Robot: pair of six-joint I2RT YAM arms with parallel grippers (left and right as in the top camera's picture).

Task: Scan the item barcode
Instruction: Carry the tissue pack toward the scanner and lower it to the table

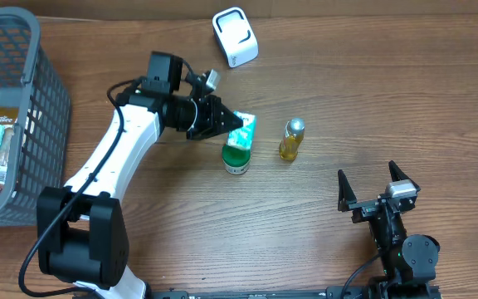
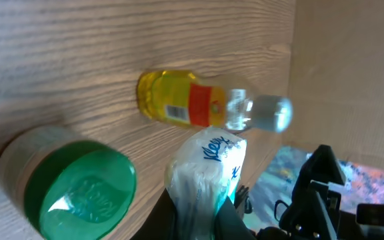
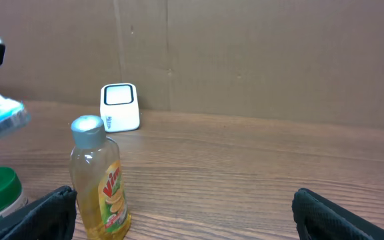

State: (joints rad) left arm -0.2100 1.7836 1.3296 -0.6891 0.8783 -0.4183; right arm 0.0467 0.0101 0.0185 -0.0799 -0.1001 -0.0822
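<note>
The tissue pack [image 1: 246, 126] is in the middle of the overhead frame, pinched in the left gripper [image 1: 237, 124] and held off the table [image 1: 347, 83]. It hangs just above a jar with a green lid [image 1: 237, 156]. A small yellow bottle [image 1: 291, 139] stands just to the right. The left wrist view shows both fingers pressed into the near end of the pack, with the plastic wrapper bunched and creased between them. The branded end sticks out free.

The pack looks light and soft. It should squash rather than resist, and its glossy film is probably slippery, so a pinch near one end could let it sag or twist. A hold across the thicker middle would likely be steadier. There is little risk of breakage, only of crumpling.

In the right wrist view, at the left edge, the pack shows dark stripes that may be the barcode, though they are too small to be sure. That face needs to stay uncovered and turned towards the white scanner [image 1: 235, 36] at the upper centre of the overhead frame, well apart from the pack.

The right gripper [image 1: 369, 176] rests at the lower right with its fingers spread wide, holding nothing. A grey basket [image 1: 48, 75] with other packets sits at the left edge.
</note>
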